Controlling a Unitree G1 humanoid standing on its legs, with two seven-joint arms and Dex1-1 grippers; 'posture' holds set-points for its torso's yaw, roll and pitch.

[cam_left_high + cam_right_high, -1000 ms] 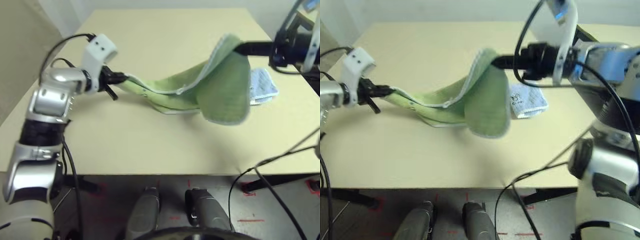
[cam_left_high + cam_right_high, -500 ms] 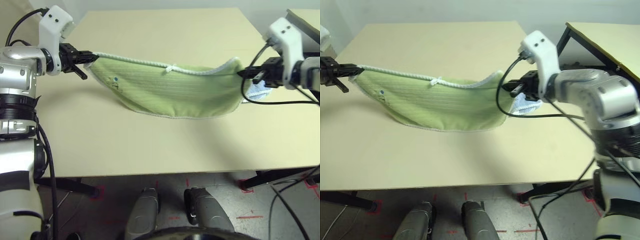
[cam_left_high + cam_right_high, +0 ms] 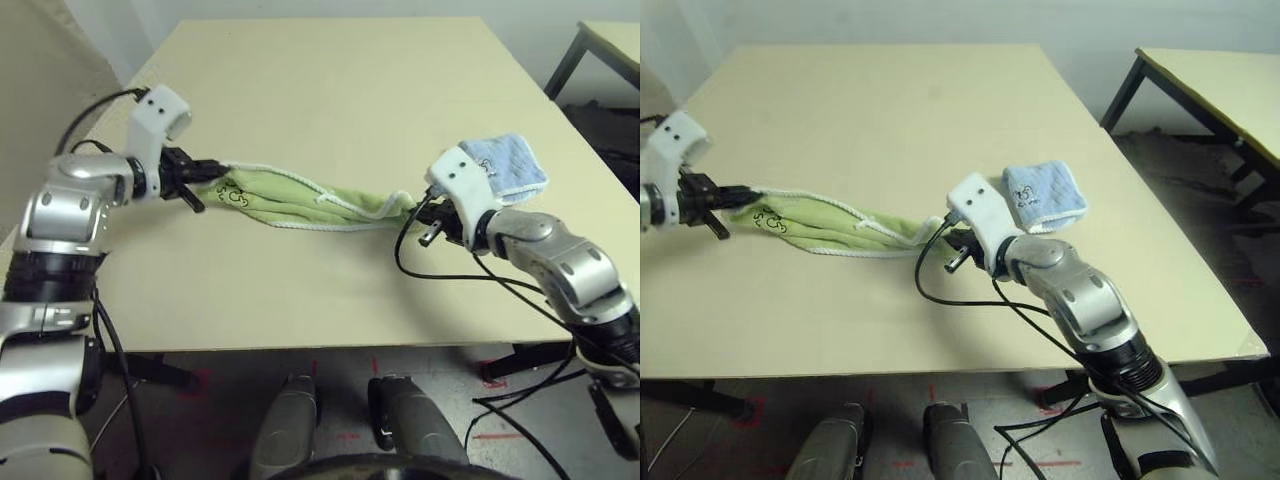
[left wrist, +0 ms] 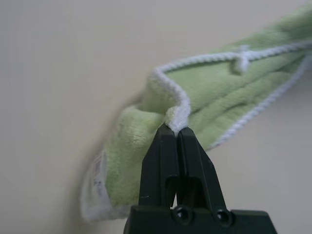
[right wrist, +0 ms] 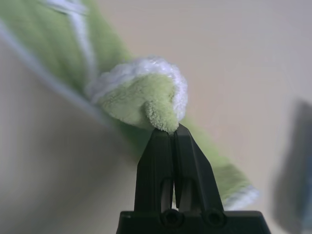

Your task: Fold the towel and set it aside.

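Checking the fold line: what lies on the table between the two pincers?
Only the green towel, bunched into a long strip from the left pincer to the right pincer, each shut on one end; head views show it.

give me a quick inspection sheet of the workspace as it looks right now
surface: beige table, bare apart from the two cloths.
job's things: green towel stretched low between both grippers, sagging onto the table.
clutter: folded light-blue towel on the table beyond the right gripper.
grippers: left gripper shut on one towel corner; right gripper shut on the opposite end.
cables: black cable loops from the right wrist over the table edge.
surroundings: second table to the right.
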